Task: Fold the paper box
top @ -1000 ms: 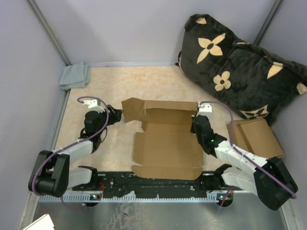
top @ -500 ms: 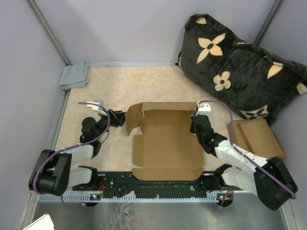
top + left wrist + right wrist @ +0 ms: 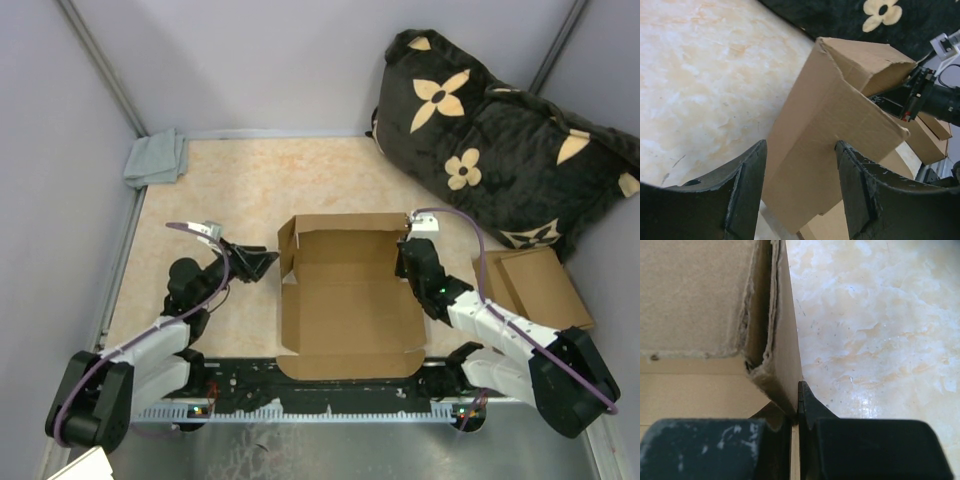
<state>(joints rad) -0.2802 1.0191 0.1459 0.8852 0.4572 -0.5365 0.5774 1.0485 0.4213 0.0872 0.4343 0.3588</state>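
Observation:
The paper box (image 3: 345, 300) lies in the middle of the tabletop, brown and unprinted, with its back wall and left side flap raised. My left gripper (image 3: 262, 262) points at the left flap from the left. In the left wrist view its fingers (image 3: 747, 190) stand apart, and the upright cardboard flap (image 3: 840, 115) fills the gap ahead of them. My right gripper (image 3: 405, 262) is at the box's right rear corner. In the right wrist view it (image 3: 799, 405) is shut on the thin edge of the box's right wall (image 3: 785, 340).
A black pillow with tan flowers (image 3: 500, 140) leans at the back right. A stack of flat cardboard pieces (image 3: 535, 285) lies right of my right arm. A grey cloth (image 3: 157, 158) sits in the back left corner. Grey walls close in both sides.
My left arm has swung right toward the box, and the box's left flap has gone from splayed outward to nearly upright. The left jaws have narrowed a little. The right gripper has kept its hold.

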